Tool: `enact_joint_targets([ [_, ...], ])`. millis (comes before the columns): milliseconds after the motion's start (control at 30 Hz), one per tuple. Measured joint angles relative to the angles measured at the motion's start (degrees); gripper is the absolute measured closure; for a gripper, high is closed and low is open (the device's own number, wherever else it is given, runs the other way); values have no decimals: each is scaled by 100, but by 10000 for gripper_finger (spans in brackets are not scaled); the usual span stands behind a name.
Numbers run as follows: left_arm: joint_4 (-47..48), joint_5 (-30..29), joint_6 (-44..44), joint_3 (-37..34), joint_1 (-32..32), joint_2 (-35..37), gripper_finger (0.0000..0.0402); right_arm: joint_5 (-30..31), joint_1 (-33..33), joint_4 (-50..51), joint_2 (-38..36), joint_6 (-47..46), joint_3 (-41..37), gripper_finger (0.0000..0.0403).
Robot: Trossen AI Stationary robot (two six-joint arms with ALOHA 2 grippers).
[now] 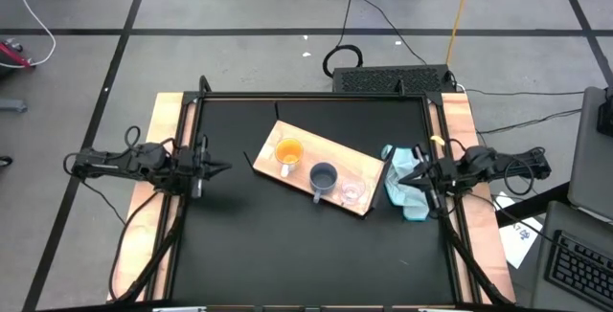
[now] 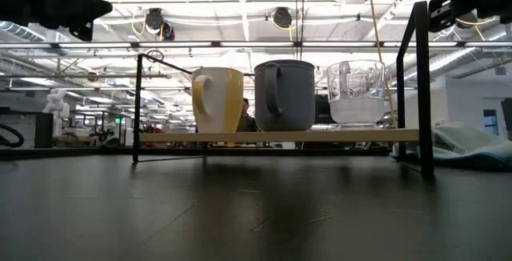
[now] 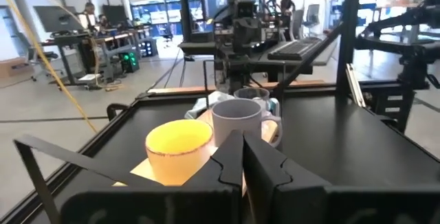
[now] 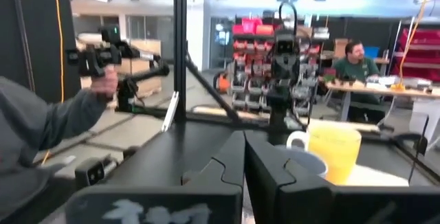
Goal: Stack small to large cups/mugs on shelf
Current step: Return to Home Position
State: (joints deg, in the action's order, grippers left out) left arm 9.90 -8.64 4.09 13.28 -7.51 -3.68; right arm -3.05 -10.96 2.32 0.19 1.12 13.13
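Note:
An orange mug (image 1: pixel 288 151), a grey-blue mug (image 1: pixel 323 176) and a clear glass cup (image 1: pixel 352 192) stand upright in a row on the light-wood shelf board (image 1: pixel 316 162), which lies slantwise mid-table. In the low view they show as the orange mug (image 2: pixel 217 99), the grey-blue mug (image 2: pixel 285 94) and the glass cup (image 2: pixel 355 92). My left gripper (image 1: pixel 222 168) is shut and empty at the table's left. My right gripper (image 1: pixel 400 170) is shut and empty at the right, over a light blue cloth (image 1: pixel 406 186).
The light blue cloth lies at the table's right edge beside the shelf. The shelf's black wire frame (image 2: pixel 419 85) rises at its ends. A person's sleeve and hand (image 4: pixel 41 124) show beyond the table in the right wrist view.

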Motion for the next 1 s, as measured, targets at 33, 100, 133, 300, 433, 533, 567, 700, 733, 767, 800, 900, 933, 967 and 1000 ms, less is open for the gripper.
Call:
enact_joint_targets([
  [33, -1, -22, -28, 0, 0, 0, 386, 2, 0, -104, 0, -9, 0, 403],
  [100, 14, -27, -41, 0, 0, -2, 384, 2, 0, -268, 0, -73, 0, 403],
  [133, 11, -30, -38, 0, -1, -4, 384, 2, 0, -322, 0, -148, 0, 403],
  [300, 49, -38, -8, 0, 0, -4, 391, 2, 0, -424, 0, -209, 0, 403],
  [433, 43, -37, 9, 0, -1, -4, 399, 2, 0, -424, 0, -199, 0, 403],
  [533, 46, -38, 9, 0, 0, -4, 395, 2, 0, -424, 0, -198, 0, 403],
  [567, 56, -38, 12, 0, -2, -4, 391, 2, 0, -423, 0, -198, 0, 403],
  [700, 51, -38, 11, 0, -2, -4, 377, 2, 0, -423, 0, -196, 0, 403],
  [733, 51, -38, 12, 0, 0, -4, 375, 2, 0, -423, 0, -196, 0, 403],
  [767, 51, -38, 12, 0, 0, -4, 374, 2, 0, -423, 0, -196, 0, 403],
  [800, 51, -38, 12, 0, 0, -4, 373, 2, 0, -423, 0, -196, 0, 403],
  [900, 51, -40, 12, 0, 0, -4, 377, 2, 0, -423, 0, -196, 0, 403],
  [933, 51, -39, 12, 0, -1, -4, 379, 0, 0, -423, 0, -196, 0, 403],
  [967, 51, -40, 12, 0, -1, -4, 381, 2, 0, -423, 0, -196, 0, 403],
  [1000, 51, -40, 12, 0, -2, -4, 384, 2, 0, -423, 0, -196, 0, 403],
])
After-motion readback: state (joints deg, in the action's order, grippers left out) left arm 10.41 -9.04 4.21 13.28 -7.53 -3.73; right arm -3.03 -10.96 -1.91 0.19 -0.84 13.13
